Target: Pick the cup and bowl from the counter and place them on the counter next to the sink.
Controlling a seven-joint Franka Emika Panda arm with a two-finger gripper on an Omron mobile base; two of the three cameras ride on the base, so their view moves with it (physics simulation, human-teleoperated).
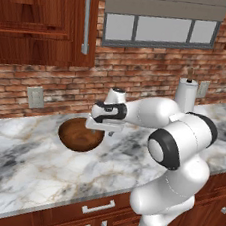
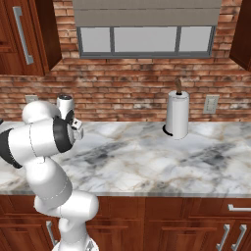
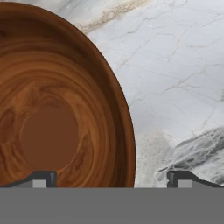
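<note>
The marble worktop (image 1: 23, 169) runs along the brick wall. The brown wooden bowl (image 1: 80, 135) sits upright near its back edge. A paper towel roll (image 2: 177, 115) stands further along that edge. The end effector (image 3: 111, 178) hangs over the bowl's rim, fingers apart, one inside, one outside.

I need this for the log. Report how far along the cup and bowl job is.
Done: nothing that shows. The bowl sits on the counter.

In hand: the claw is open over the bowl's right rim, one fingertip over the inside, the other outside above the marble. No grip yet.

Left: grasp the bowl, carry it beside the sink, then do the cup.
</note>
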